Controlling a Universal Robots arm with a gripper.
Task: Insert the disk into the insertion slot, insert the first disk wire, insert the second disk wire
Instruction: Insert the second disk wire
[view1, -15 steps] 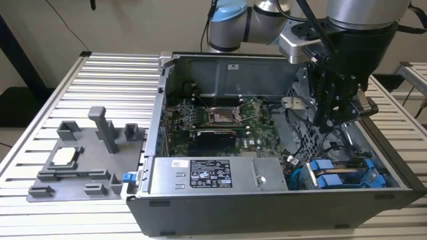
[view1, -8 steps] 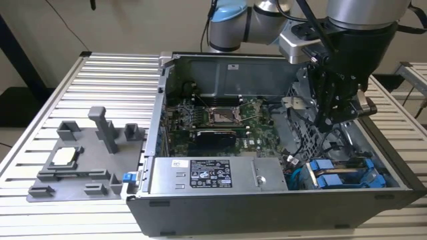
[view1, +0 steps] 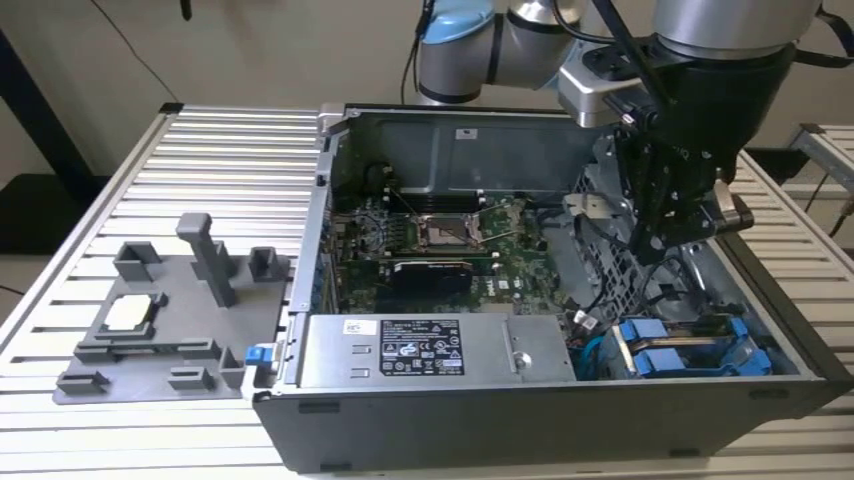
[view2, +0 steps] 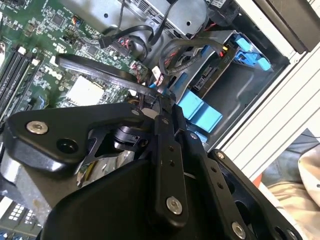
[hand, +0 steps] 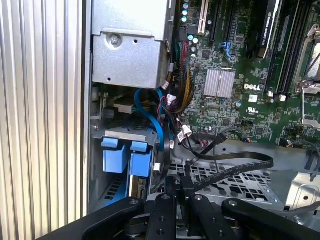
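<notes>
The disk's bright blue carrier sits inside the insertion slot, the grey sheet-metal cage, at the case's front corner on the exterior view's right. Its blue tabs show in both wrist views. My gripper hangs inside the case just behind that cage. Its fingers are shut on a flat black disk wire. That wire runs sideways from the fingertips over the perforated metal plate. Its plug is hidden between the fingers.
A grey power-supply box fills the case's front. The green motherboard lies behind it. A blue cable and a bundle of coloured wires hang beside the cage. A grey fixture stands on the ribbed table at the exterior view's left.
</notes>
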